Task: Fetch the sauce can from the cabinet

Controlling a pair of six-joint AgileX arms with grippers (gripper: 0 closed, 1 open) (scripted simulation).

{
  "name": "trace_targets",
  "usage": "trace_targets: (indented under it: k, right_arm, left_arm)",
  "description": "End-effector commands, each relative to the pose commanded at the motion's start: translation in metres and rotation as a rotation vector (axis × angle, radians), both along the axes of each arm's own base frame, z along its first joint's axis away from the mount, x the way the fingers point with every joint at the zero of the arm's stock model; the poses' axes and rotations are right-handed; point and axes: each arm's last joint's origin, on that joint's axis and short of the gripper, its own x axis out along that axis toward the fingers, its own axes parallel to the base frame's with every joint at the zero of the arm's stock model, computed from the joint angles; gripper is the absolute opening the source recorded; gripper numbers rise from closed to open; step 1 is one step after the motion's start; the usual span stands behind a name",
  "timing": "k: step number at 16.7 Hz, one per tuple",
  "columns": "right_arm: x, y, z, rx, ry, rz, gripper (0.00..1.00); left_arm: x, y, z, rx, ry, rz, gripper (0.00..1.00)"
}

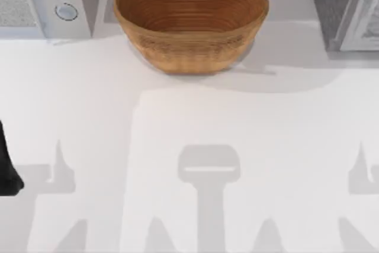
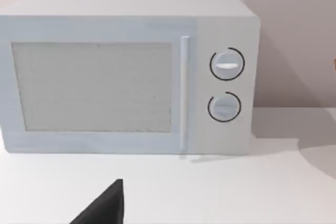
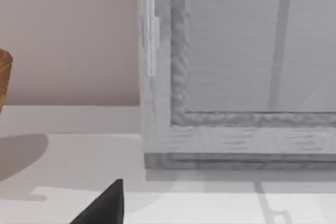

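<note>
The sauce can is out of view. The grey cabinet (image 1: 349, 10) stands at the table's back right corner. In the right wrist view its pale framed door (image 3: 236, 77) looks closed, with a slim handle (image 3: 149, 45) along one edge. A dark part of my right gripper (image 3: 102, 208) pokes into that view, well short of the cabinet. My left arm (image 1: 7, 167) sits at the table's left edge. A dark part of my left gripper (image 2: 102, 208) faces the microwave from a distance.
A large woven brown basket (image 1: 190, 19) stands at the back centre, and its rim (image 3: 4, 77) edges into the right wrist view. A white microwave (image 1: 41, 1) with two dials and a closed door (image 2: 94, 87) fills the back left. The white tabletop (image 1: 195, 146) stretches in front.
</note>
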Motion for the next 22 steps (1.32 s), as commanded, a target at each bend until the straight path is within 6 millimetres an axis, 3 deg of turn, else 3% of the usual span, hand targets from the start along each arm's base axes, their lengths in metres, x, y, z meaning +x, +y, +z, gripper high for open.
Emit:
trace_targets:
  k: [4, 7, 13, 18, 22]
  right_arm:
    - [0.0, 0.0, 0.008, 0.0, 0.004, 0.002, 1.0]
    - [0.001, 0.002, 0.04, 0.0, 0.019, 0.003, 1.0]
    - [0.025, 0.009, 0.156, -0.003, 0.041, -0.002, 1.0]
    - [0.073, 0.021, 0.258, -0.004, 0.036, -0.006, 1.0]
    - [0.114, 0.034, 0.315, -0.002, 0.017, -0.005, 1.0]
  left_arm:
    - [0.0, 0.0, 0.0, 0.0, 0.0, 0.0, 1.0]
    - [0.0, 0.0, 0.0, 0.0, 0.0, 0.0, 1.0]
    - [0.0, 0.0, 0.0, 0.0, 0.0, 0.0, 1.0]
    - [0.0, 0.0, 0.0, 0.0, 0.0, 0.0, 1.0]
    - [0.0, 0.0, 0.0, 0.0, 0.0, 0.0, 1.0]
